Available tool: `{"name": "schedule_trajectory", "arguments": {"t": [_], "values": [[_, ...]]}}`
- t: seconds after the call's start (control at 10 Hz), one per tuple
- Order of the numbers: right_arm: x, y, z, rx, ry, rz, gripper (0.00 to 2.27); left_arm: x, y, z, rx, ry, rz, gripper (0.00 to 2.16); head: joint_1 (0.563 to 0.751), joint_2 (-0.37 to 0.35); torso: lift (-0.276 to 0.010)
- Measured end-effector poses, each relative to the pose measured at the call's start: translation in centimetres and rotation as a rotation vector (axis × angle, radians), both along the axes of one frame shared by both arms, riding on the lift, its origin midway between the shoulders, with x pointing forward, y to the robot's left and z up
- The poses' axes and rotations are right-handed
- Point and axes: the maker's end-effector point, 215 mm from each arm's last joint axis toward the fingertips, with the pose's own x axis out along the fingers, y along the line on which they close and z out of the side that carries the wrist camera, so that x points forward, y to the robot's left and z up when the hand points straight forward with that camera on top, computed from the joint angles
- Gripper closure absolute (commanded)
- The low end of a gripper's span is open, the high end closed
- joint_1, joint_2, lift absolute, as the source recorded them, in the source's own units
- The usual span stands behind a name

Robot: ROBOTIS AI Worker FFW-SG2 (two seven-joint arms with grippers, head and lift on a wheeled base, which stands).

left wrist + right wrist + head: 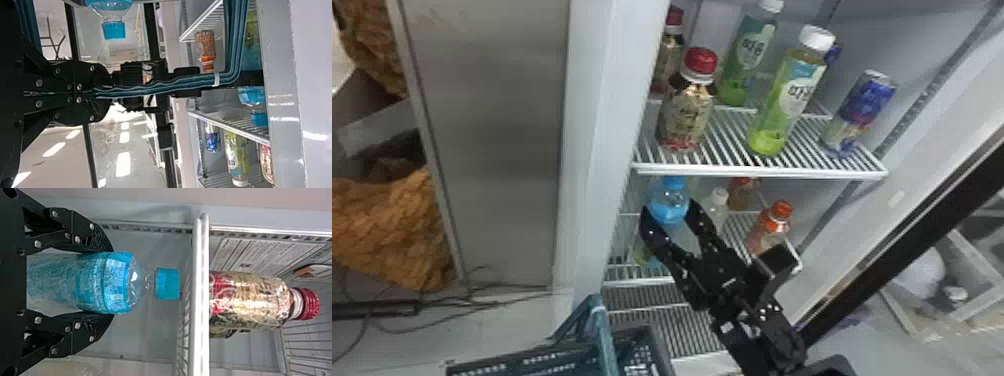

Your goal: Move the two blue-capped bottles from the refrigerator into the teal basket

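Observation:
In the head view my right gripper is around the blue-capped bottle at the left of the fridge's lower shelf. Its black fingers press on both sides of the blue label in the right wrist view, just below the shoulder of the bottle; the base is hidden. The teal basket is low in front of the fridge. My left gripper is shut on the basket's teal handle in the left wrist view. Another blue-capped bottle is beside that handle, its lower part cut off.
Just above the held bottle's cap runs the upper shelf's front rail, with red-capped and green bottles and a can on it. An orange-capped bottle stands right of my right gripper. The fridge's side wall is close at left.

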Motion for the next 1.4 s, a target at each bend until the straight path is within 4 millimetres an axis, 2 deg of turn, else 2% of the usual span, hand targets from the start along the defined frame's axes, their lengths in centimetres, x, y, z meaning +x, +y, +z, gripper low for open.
{"name": "schedule_trajectory", "arguments": {"t": [0.3, 0.7, 1.1, 1.2, 1.4], "values": [[-2.9, 0.2, 0.8, -0.016, 0.021, 0.038, 0.64, 0.0, 0.0, 0.0, 0.001, 0.000, 0.000, 1.16, 0.695, -0.350, -0.164], [-6.5, 0.5, 3.0, -0.028, 0.038, 0.075, 0.64, 0.1, 0.2, -0.1, 0.002, 0.000, 0.005, 1.16, 0.695, -0.350, -0.164], [-9.8, 3.1, 6.6, 0.058, 0.085, 0.169, 0.64, 0.0, 0.2, -0.2, 0.007, 0.003, 0.003, 1.16, 0.695, -0.350, -0.164], [-10.8, 3.6, 7.0, 0.076, 0.115, 0.189, 0.64, 0.0, 0.2, -0.3, 0.007, 0.002, 0.003, 1.16, 0.695, -0.350, -0.164], [-13.0, 3.9, 5.9, 0.082, 0.230, 0.213, 0.64, -0.1, 0.3, -0.3, 0.007, 0.005, 0.001, 1.16, 0.695, -0.350, -0.164]]}}
